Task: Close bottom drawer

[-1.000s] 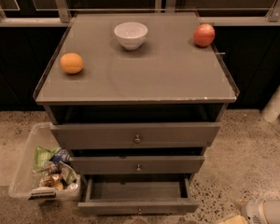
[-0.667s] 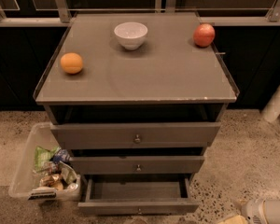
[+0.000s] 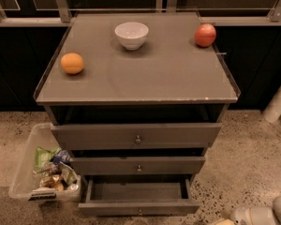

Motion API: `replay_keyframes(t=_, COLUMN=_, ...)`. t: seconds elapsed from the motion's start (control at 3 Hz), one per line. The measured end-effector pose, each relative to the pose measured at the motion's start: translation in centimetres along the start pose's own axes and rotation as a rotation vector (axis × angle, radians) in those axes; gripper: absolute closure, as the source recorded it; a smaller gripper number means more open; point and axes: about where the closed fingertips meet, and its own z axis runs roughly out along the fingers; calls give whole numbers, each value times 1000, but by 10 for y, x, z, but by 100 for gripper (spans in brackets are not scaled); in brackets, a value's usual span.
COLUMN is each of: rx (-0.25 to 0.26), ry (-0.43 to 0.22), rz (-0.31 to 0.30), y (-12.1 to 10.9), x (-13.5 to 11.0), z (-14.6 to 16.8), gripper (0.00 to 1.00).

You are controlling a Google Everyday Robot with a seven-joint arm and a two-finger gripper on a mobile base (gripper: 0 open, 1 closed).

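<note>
One bottom drawer (image 3: 138, 204) left of tool (image 3: 254, 215)

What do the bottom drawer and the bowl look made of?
The bottom drawer looks matte grey-brown painted wood or laminate: flat, dull faces. The bowl: white, glossy, probably ceramic. The claw, at bottom right off the drawer, looks pale smooth plastic.

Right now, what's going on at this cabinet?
The bottom drawer stands pulled out, with nothing visible inside it. The claw sits low at the picture's bottom right corner, apart from the drawer. A bowl, an orange and an apple rest on the cabinet top. The drawer is not yet pushed in.
</note>
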Motion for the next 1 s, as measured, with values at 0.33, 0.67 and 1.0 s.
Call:
replay_keyframes(t=0.33, rx=-83, ry=6, rz=50, y=-24, x=15, z=50, gripper=0)
replay_keyframes(t=0.67, rx=-120, ry=14, rz=68, y=-40, x=18, z=85, gripper=0)
replay_keyframes(t=1.0, rx=-124, ry=39, rz=91, y=-48, x=24, z=101, gripper=0)
